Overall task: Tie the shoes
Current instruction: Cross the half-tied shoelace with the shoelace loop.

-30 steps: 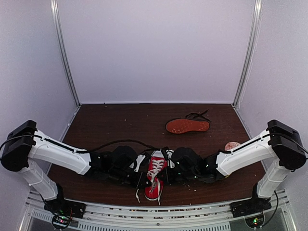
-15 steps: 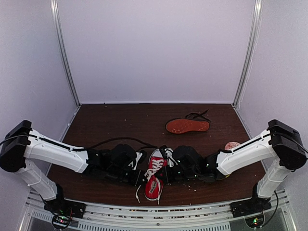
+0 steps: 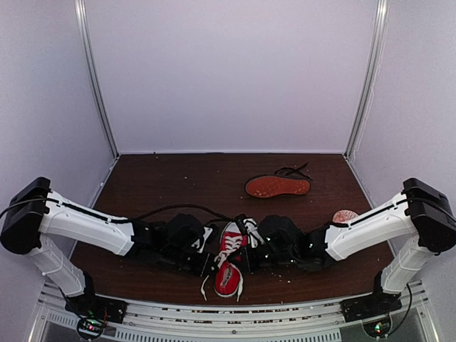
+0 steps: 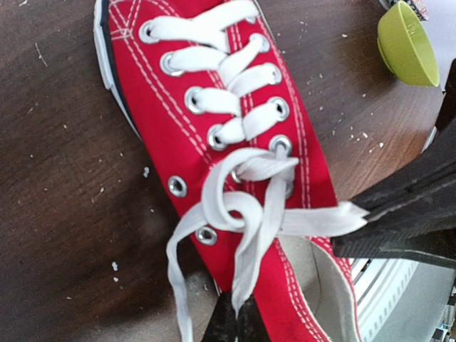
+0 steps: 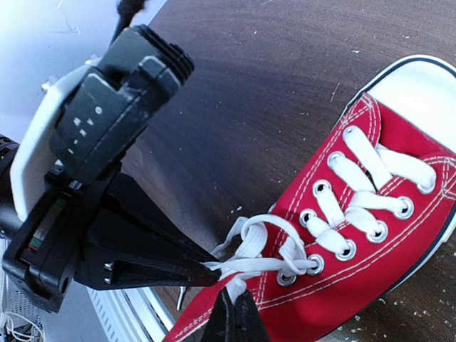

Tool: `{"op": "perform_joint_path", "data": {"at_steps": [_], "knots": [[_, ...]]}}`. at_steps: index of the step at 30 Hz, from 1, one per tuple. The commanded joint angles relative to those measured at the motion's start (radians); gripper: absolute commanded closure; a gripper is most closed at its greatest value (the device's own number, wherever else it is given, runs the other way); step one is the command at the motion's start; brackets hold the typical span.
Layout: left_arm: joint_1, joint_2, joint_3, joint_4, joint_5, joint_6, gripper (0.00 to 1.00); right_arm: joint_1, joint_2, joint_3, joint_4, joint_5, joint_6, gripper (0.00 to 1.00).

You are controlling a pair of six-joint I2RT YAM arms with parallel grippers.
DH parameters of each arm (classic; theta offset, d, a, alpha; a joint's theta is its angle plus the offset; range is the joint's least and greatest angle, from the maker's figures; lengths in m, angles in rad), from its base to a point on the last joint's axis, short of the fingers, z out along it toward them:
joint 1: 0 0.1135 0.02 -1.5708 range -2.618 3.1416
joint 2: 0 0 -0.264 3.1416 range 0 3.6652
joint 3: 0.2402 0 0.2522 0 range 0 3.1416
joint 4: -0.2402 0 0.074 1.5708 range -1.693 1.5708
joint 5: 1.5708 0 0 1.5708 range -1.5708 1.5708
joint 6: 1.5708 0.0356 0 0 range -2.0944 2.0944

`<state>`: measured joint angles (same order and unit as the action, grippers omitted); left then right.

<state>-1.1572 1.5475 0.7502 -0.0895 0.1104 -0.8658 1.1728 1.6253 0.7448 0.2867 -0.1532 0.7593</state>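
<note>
Sneaker (image 3: 229, 256) (laces (image 4: 242, 206) pinched) — between left tool (image 4: 232, 317), right tool (image 5: 231, 313).

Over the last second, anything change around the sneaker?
Barely. The right arm sank slightly lower and outward at its elbow, and the left arm shifted a touch too. Nothing grabbed or released: left claw and right claw stay shut on the white laces of the red sneaker. The sneaker and the black shoe at the back, sole showing, did not move.
</note>
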Motion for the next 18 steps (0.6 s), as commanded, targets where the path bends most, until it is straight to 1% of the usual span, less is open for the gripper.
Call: {"op": "perform_joint_path", "data": {"at_steps": [1,8,10,14,18], "knots": [[0.005,0.026,0.034,-0.030,0.018,0.026,1.00,0.005,-0.019,0.013,0.003,0.029,-0.027,1.00],[0.005,-0.004,0.038,-0.040,-0.019,0.027,0.99,0.004,0.048,0.034,-0.002,0.012,-0.021,1.00],[0.006,-0.030,0.040,-0.052,-0.047,0.027,0.93,0.004,0.060,0.030,0.005,0.005,-0.015,1.00],[0.016,-0.094,0.050,-0.086,-0.105,0.029,0.74,0.004,0.065,0.012,0.010,0.006,-0.007,1.00],[0.049,-0.148,0.076,-0.105,-0.123,0.059,0.62,0.004,0.064,-0.013,0.025,0.004,0.005,1.00]]}}
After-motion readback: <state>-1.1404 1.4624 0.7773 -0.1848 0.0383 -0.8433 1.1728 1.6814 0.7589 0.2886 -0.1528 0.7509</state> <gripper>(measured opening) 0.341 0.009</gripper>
